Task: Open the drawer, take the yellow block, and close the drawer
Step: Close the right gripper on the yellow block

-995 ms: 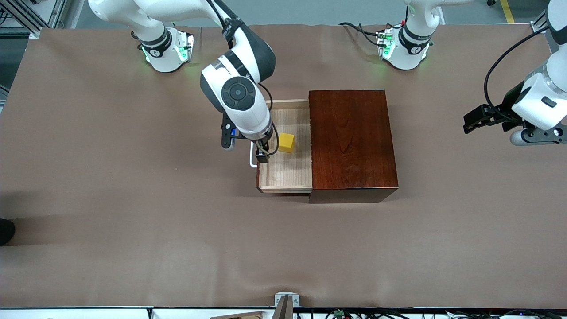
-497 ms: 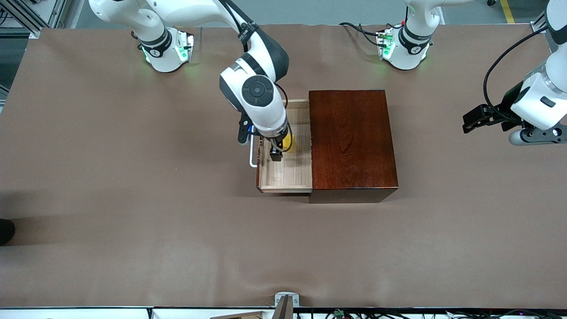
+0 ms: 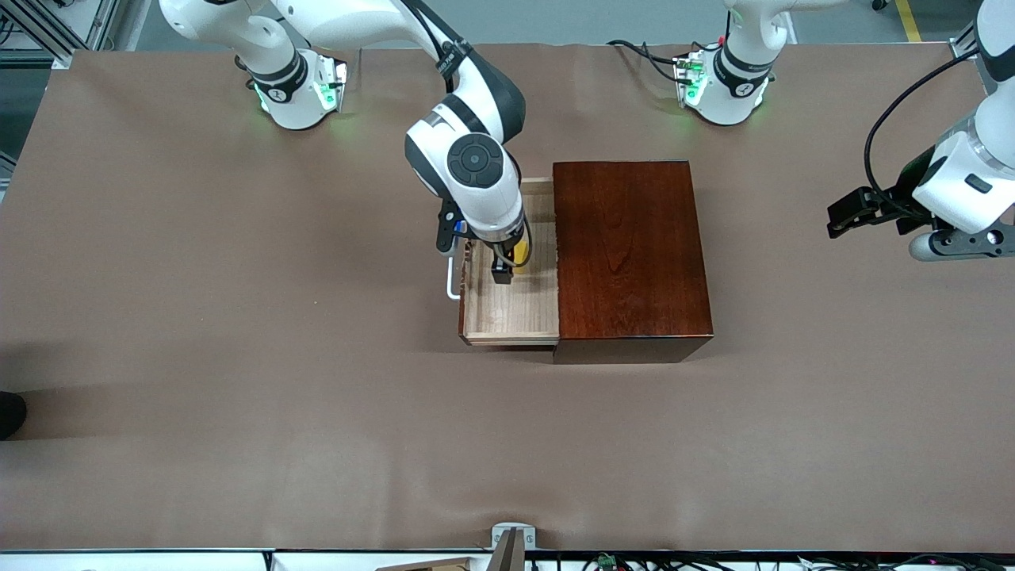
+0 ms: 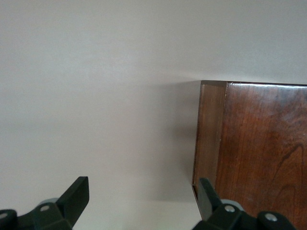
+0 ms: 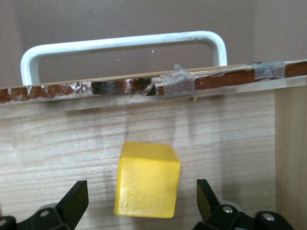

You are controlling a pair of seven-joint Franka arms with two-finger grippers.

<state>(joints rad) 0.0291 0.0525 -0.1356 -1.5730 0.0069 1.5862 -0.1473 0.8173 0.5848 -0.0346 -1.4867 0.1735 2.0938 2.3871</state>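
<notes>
1. The table (image 3: 238, 317) carries a dark wooden box (image 3: 626, 254), and the drawer (image 3: 507, 305) stands pulled out of it toward the right arm's end of the table. So the opening step looks finished, and the step in hand is taking the block.
2. The right gripper (image 3: 502, 272) is over the open drawer, directly above the yellow block (image 3: 521, 255). In the right wrist view its fingers (image 5: 73, 199) are spread wide, one on each side of the block (image 5: 147, 179), and they do not touch it.
3. The left gripper (image 3: 852, 214) waits over the bare table near the left arm's end, well apart from the box; its fingers (image 4: 76, 194) are apart and hold nothing.
4. The block lies on the drawer floor, near the front board with the white handle (image 5: 120, 45), and it sits a little turned against the finger line.
5. In my judgement the next move asks for a short descent and then closing on the block's two side faces; the turned cube may twist a little.
6. I can read no brand, label or writing; only bits of clear tape (image 5: 177, 81) show on the front board's edge.
</notes>
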